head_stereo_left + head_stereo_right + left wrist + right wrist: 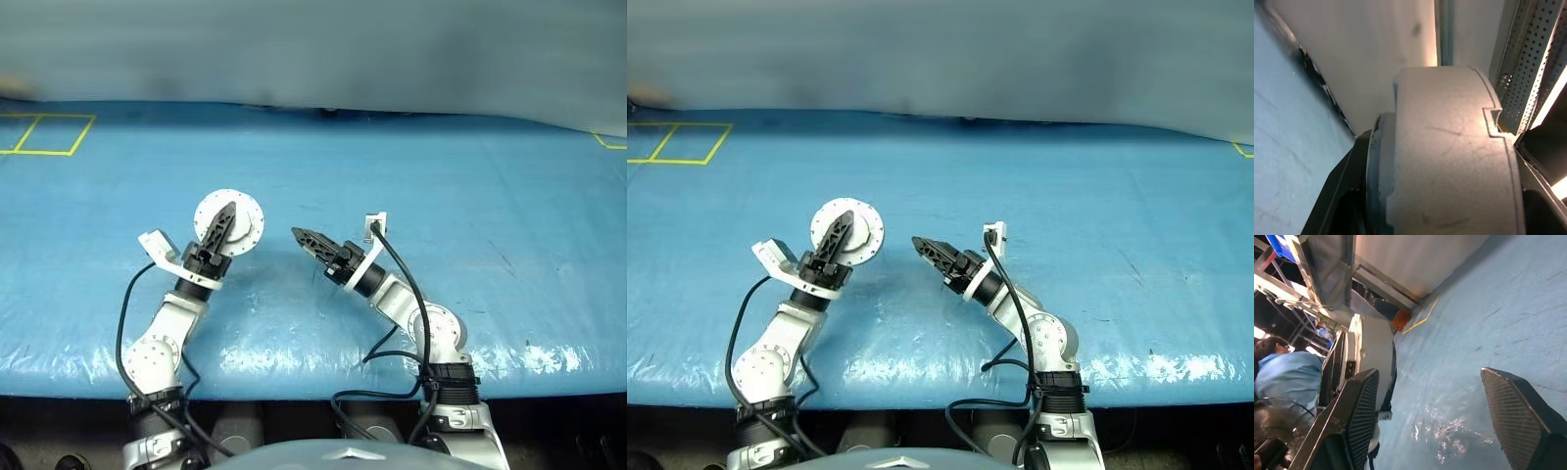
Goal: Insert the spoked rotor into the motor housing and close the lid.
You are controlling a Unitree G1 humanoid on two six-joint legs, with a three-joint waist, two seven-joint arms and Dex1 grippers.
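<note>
My left gripper (228, 211) is raised above the blue table, shut on a round, flat, light grey part. The face turned toward the head camera is the lid (243, 219), plain light grey with small dots around its rim. In the left wrist view this part stands edge-on as two stacked layers, the lid (1449, 147) against a darker layer, the motor housing (1375, 166), with a black finger (1334, 196) on either side. My right gripper (299, 235) hovers just to the right of it, open, with nothing between its fingers (1359, 411). The spoked rotor is hidden.
The table (470, 196) is covered with blue sheeting. Yellow tape marks (44, 134) lie at its far left corner and another (612, 142) at the far right. Off to the side of the table, a person in blue (1283, 377) stands by metal racks.
</note>
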